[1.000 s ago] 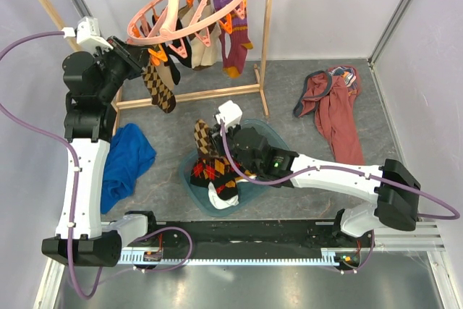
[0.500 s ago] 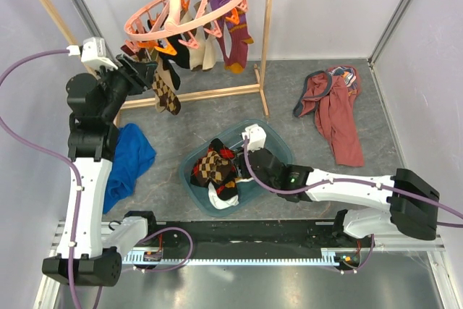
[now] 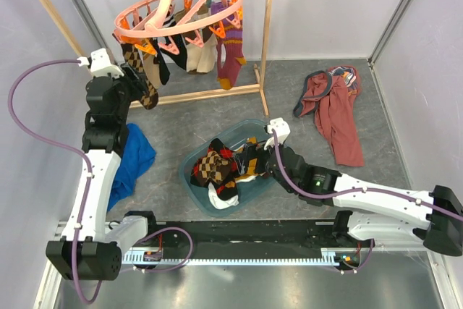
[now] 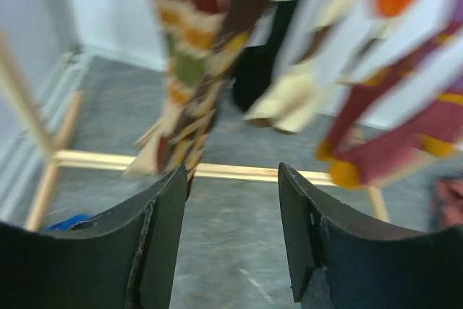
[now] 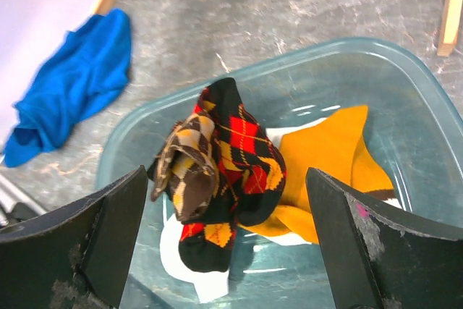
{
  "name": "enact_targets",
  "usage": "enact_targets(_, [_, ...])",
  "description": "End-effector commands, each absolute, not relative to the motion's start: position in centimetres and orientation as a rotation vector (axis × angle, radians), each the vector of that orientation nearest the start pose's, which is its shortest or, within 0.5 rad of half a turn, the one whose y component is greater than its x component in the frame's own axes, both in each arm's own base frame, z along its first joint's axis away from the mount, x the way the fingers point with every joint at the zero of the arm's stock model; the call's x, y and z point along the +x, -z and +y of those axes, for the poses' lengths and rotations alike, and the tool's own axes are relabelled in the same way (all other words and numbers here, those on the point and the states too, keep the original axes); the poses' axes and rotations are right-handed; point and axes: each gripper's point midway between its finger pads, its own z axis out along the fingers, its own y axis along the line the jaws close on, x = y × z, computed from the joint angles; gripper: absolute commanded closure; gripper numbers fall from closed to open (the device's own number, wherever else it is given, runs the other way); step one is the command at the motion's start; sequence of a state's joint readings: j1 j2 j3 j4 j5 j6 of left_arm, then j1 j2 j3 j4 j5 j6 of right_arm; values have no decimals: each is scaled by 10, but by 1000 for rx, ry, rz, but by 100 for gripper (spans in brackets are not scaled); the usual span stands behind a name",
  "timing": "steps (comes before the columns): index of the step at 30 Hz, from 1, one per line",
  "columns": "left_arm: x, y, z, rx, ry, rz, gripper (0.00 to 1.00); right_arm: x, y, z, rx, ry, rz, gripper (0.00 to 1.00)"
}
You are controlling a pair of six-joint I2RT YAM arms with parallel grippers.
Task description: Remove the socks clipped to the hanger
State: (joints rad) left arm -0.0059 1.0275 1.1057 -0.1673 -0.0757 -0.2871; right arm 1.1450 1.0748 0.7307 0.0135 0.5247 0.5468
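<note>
The salmon-pink ring hanger [image 3: 181, 9] hangs from the rack rail, with brown argyle [image 3: 141, 74], black, beige [image 3: 195, 52] and purple striped [image 3: 230, 52] socks clipped under it. My left gripper [image 3: 136, 81] is open just left of the brown argyle sock [image 4: 189, 85], with only floor between its fingers [image 4: 163, 236]. My right gripper [image 5: 226, 179] hangs wide open above the teal bin [image 3: 268, 132]. The bin holds a black-red-yellow argyle sock [image 5: 242, 153], a brown argyle one [image 5: 187, 168], a mustard one [image 5: 325, 153] and a white one [image 5: 181, 251].
The wooden rack frame [image 3: 268, 34] has its base bar [image 4: 231, 171] on the floor right ahead of the left gripper. A blue cloth [image 3: 126, 161] lies left of the bin. A maroon garment [image 3: 336, 110] lies at the right.
Both grippers opened. The right one let the brown argyle sock fall into the bin and drew back right. The left one pulled back left and the hanger swung left.
</note>
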Motion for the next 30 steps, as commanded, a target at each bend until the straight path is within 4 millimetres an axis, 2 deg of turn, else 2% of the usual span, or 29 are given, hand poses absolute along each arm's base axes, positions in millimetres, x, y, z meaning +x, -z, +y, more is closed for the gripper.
enact_targets(1, [371, -363, 42, -376, -81, 1542, 40, 205, -222, 295, -211, -729, 1871, 2])
enact_targets(3, [370, -373, 48, -404, -94, 1468, 40, 203, -227, 295, -216, -743, 1862, 2])
enact_targets(4, [368, -365, 47, -388, -94, 1461, 39, 203, -228, 295, -217, -748, 1858, 2])
enact_targets(5, [368, -381, 44, -355, -77, 1382, 36, 202, -231, 294, -215, -755, 1853, 2])
enact_targets(6, [367, -379, 50, -348, -81, 1367, 35, 201, -232, 295, -221, -765, 1851, 2])
enact_targets(9, [374, -371, 43, -282, -4, 1387, 34, 199, -236, 294, -232, -771, 1843, 2])
enact_targets(10, [377, -366, 35, -245, 38, 1406, 33, 199, -237, 293, -233, -772, 1839, 2])
enact_targets(14, [391, -346, 26, -199, 108, 1458, 28, 198, -244, 290, -244, -767, 1821, 2])
enact_targets(15, [392, -346, 31, -202, 109, 1444, 27, 198, -245, 289, -243, -769, 1817, 2])
enact_targets(17, [395, -347, 26, -178, 187, 1432, 27, 197, -250, 288, -241, -781, 1806, 2])
enact_targets(18, [399, -350, 34, -185, 197, 1409, 27, 197, -251, 287, -240, -785, 1803, 2])
enact_targets(20, [403, -351, 28, -154, 286, 1405, 27, 196, -255, 287, -245, -793, 1794, 2])
enact_targets(21, [410, -348, 34, -155, 298, 1408, 27, 196, -257, 287, -250, -791, 1788, 2])
enact_targets(23, [414, -351, 28, -110, 358, 1399, 26, 195, -259, 288, -260, -798, 1781, 2])
enact_targets(24, [419, -344, 28, -92, 383, 1412, 25, 195, -258, 288, -268, -792, 1779, 2])
enact_targets(27, [427, -350, 20, -12, 426, 1394, 24, 195, -256, 289, -297, -779, 1775, 2])
enact_targets(29, [439, -338, 19, 12, 452, 1428, 23, 196, -256, 290, -311, -769, 1772, 2])
enact_targets(30, [442, -343, 18, 34, 463, 1420, 23, 197, -256, 290, -320, -761, 1770, 2])
